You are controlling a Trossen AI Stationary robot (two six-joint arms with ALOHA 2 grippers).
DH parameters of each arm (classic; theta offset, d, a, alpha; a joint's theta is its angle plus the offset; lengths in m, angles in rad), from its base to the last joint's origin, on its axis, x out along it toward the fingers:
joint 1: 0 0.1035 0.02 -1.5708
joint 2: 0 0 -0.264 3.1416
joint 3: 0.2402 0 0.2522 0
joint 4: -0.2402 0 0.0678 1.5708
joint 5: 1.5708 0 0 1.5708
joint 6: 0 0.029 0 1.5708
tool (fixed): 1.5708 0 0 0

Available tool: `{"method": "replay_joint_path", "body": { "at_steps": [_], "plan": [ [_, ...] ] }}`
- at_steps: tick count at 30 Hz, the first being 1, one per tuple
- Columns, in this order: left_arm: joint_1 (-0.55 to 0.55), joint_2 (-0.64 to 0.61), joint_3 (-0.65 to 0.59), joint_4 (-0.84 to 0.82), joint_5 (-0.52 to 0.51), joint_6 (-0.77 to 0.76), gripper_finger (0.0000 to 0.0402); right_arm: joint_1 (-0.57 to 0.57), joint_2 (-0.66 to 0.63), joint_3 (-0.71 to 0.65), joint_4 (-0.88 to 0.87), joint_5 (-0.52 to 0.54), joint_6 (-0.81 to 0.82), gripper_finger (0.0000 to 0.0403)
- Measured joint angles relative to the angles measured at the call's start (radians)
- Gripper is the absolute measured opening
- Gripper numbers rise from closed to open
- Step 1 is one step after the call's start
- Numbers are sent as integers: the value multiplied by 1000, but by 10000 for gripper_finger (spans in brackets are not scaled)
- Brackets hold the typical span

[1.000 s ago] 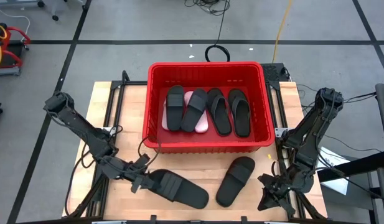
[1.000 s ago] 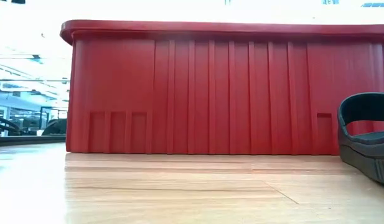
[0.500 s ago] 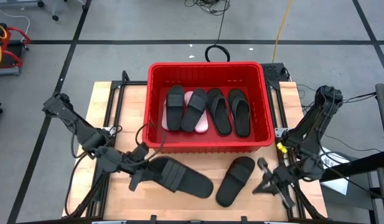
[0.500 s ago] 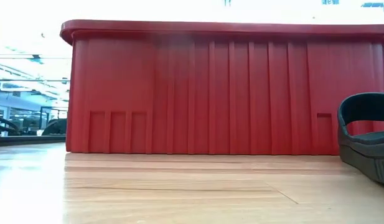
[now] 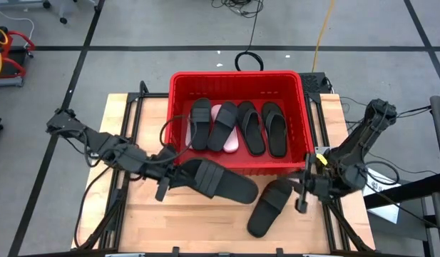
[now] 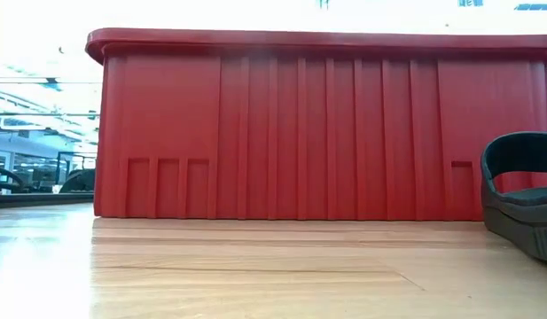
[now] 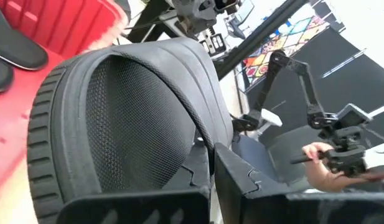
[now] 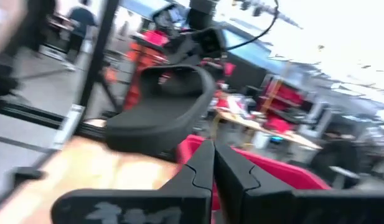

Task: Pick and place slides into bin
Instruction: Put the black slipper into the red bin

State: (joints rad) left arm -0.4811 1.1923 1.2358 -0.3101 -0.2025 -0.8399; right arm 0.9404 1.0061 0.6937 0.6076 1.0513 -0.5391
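The black slide (image 5: 218,181) I'm carrying hangs off my left gripper (image 5: 165,184), toe end pinched, its heel reaching away to the right in front of the red bin (image 5: 237,169). In my left wrist view the mesh-lined strap (image 7: 126,118) fills the frame with my fingers (image 7: 241,183) closed together at its edge, so I take the grip as firm. The slide looks lifted clear of the table (image 5: 145,214), though I can't tell how high it sits against the bin's rim.

Inside the bin lie four black slides (image 5: 237,126) side by side and a pale pink slide (image 5: 227,140) partly under them. One more black slide (image 5: 270,207) rests on the table just in front of the bin, toward my right side; the low view shows its strap end on the wood.

My right gripper (image 5: 303,193) is high above the table, pointing toward the slide I carry, fingers pressed together and holding nothing.

I judge this the carry step. Next I need to bring my right gripper to the carried slide's free end, close it there, and open my left fingers.
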Motion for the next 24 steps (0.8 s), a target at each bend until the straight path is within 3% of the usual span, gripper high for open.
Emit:
{"method": "replay_joint_path", "body": {
  "at_steps": [5,11,17,24],
  "plan": [
    [71,0,0,-4,79,19,0,-110,2,0,52,-14,-80,27],
    [134,0,0,-7,125,37,0,-220,3,0,48,-191,-109,80],
    [174,20,1,-13,145,76,0,-289,3,0,86,-263,-113,129],
    [222,102,0,-18,183,98,0,-376,4,0,83,-305,-74,140]
  ]
}}
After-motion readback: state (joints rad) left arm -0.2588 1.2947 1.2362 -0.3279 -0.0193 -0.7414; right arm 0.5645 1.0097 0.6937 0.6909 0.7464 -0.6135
